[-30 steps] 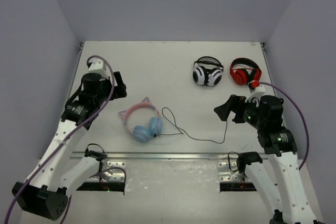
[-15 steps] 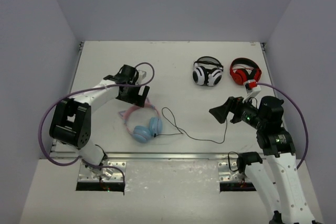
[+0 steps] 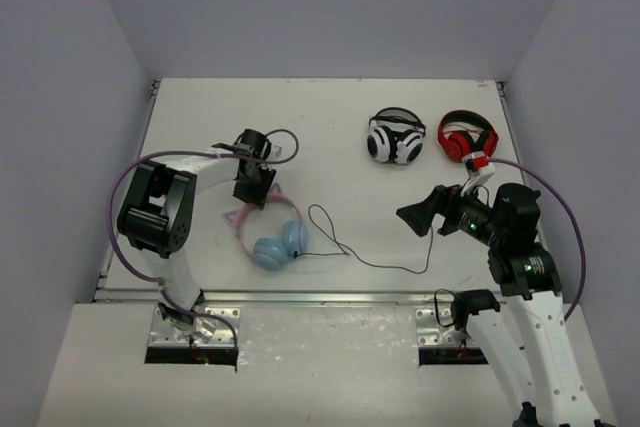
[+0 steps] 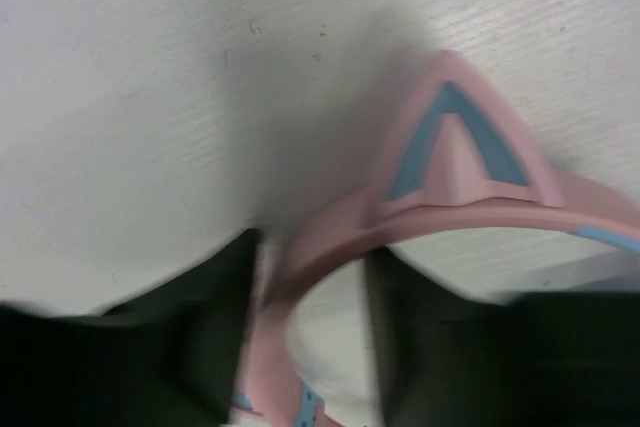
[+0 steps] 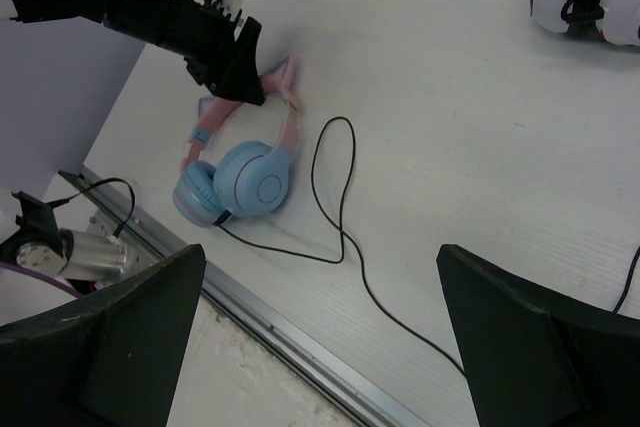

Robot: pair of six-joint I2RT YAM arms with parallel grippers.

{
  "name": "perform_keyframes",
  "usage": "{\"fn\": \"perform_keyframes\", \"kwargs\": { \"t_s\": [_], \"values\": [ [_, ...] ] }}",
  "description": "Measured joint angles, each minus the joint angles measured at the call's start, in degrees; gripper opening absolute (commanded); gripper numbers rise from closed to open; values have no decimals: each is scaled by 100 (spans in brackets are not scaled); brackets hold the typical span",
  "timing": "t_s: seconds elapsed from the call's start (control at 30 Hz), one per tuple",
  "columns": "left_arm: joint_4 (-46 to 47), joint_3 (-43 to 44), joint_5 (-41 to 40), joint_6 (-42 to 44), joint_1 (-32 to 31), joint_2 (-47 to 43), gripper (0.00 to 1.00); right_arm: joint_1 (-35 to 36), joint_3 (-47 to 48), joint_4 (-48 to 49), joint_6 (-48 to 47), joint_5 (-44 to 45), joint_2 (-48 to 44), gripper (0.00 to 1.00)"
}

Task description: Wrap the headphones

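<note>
The headphones (image 3: 280,245) lie on the table at the front left, light blue ear cups toward the near edge and the pink cat-ear headband (image 4: 460,209) toward the back. The thin black cable (image 3: 380,265) trails right from them in a loop. My left gripper (image 3: 255,192) is down over the headband, one finger on each side. In the left wrist view the band runs against the left finger (image 4: 215,327), with bare table still showing before the right finger. My right gripper (image 3: 415,214) hangs open above the cable's right end, holding nothing. The right wrist view shows the headphones (image 5: 245,182) and cable (image 5: 340,197).
White-and-black headphones (image 3: 393,137) and red-and-black headphones (image 3: 468,137) sit at the back right. A metal rail (image 3: 320,296) runs along the table's near edge. Grey walls close in the left, right and back sides.
The left arm dropped onto the pink headband, and its jaws narrowed around the band. The right gripper shifted slightly left and stayed open.
</note>
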Motion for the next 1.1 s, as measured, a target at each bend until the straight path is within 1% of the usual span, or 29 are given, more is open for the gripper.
{"fn": "perform_keyframes", "kwargs": {
  "t_s": [0.03, 0.07, 0.2, 0.3, 0.4, 0.5, 0.6, 0.67, 0.73, 0.87, 1.03, 1.1],
  "values": [
    [2, 0, -4, -17, 7, -2, 9, 0, 0, 4, 2, 2, 4, 99],
    [-11, -17, -76, 48, 15, -31, 1, 0, 0, 13, 0, 2, 7, 99],
    [-57, -227, -376, -315, -15, -411, 0, 0, 0, 76, 4, -2, 85, 99],
    [-190, -310, -866, -470, -11, -1054, 0, 0, -7, 181, 50, -35, 173, 99],
    [-522, -341, -1360, -612, -52, -1867, 1, 0, -166, 533, 177, -216, 184, 99],
    [-920, -238, -1768, -793, -94, -2638, 0, 2, -581, 1266, 442, -612, 199, 99],
    [-1539, 186, -2098, -1056, -188, -3241, 0, 4, -1298, 2667, 890, -1137, 341, 99],
    [-1873, 588, -2243, -1231, -219, -3534, 0, 55, -1550, 3331, 1043, -1390, 647, 99],
    [-2081, 986, -2245, -1399, -232, -3790, 0, 234, -1467, 3654, 885, -1403, 1123, 98],
    [-2203, 1471, -1847, -1652, -232, -4400, 0, 1003, -850, 3713, 118, -981, 1954, 94],
    [-2236, 1716, -1029, -2017, -232, -4983, 0, 1823, -492, 4017, -667, -48, 2664, 87],
    [-2227, 1718, -756, -2210, -232, -5132, 0, 2024, -363, 4092, -850, 339, 3018, 87]
  ]
}}
